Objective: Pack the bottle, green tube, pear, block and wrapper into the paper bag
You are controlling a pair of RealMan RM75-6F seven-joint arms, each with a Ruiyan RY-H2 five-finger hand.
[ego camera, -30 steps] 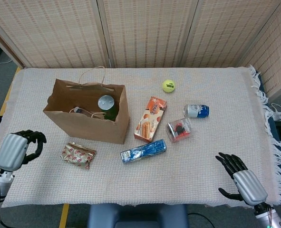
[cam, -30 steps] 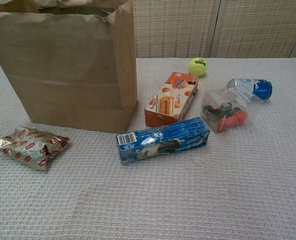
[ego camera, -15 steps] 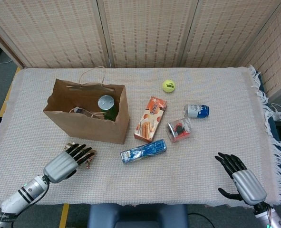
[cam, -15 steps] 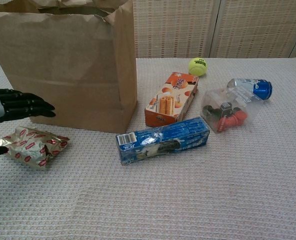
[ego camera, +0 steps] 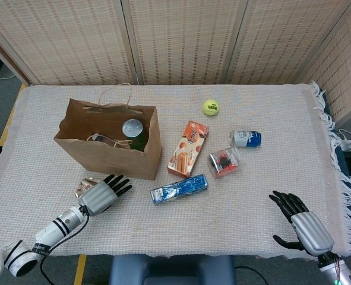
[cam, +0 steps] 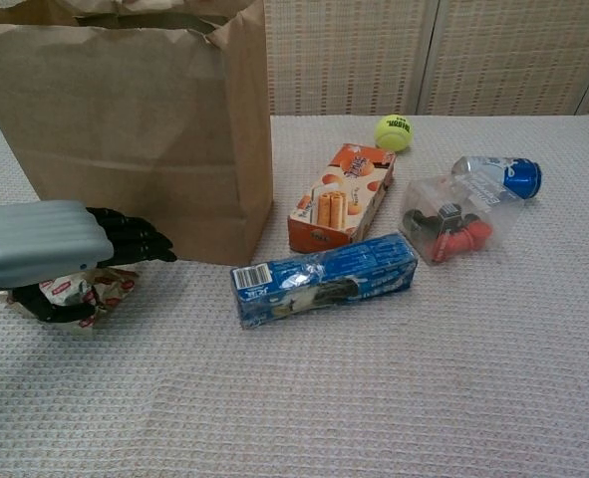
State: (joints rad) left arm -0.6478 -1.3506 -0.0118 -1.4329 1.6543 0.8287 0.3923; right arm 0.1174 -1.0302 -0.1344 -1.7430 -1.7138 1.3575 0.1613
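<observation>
The paper bag [ego camera: 107, 155] stands at the table's left, a bottle [ego camera: 133, 132] inside it. Just in front of the bag lies the wrapper [cam: 85, 290], under the left hand [ego camera: 101, 196]. Right of the bag lie a snack box [ego camera: 187, 148] and a long packet [ego camera: 179, 188]; a ball [ego camera: 210, 107] sits further back.

Left hand [ego camera: 102, 196] reaches forward, fingers extended; right hand [ego camera: 303, 224] rests spread.
</observation>
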